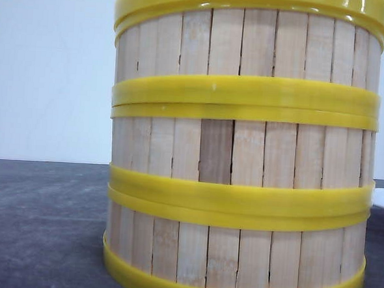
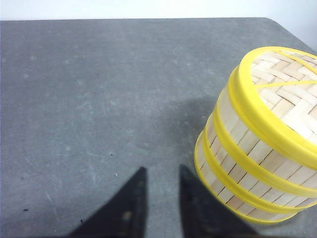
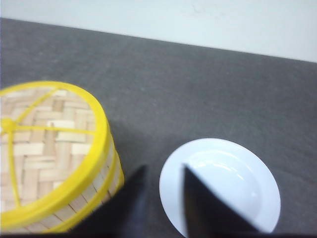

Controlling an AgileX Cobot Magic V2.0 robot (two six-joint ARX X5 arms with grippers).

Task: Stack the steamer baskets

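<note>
— what's around your stack?
— a white plate (image 3: 220,186) lies empty beside the steamer baskets (image 1: 244,147), three stacked on the grey table (image 2: 89,99), lidded. your left gripper (image 2: 162,201) and right gripper (image 3: 163,198) hang parted, grasping nothing.

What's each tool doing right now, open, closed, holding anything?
Left tool: open, empty, over bare table beside the steamer baskets.
Right tool: open, empty, between the stack and the white plate.
</note>
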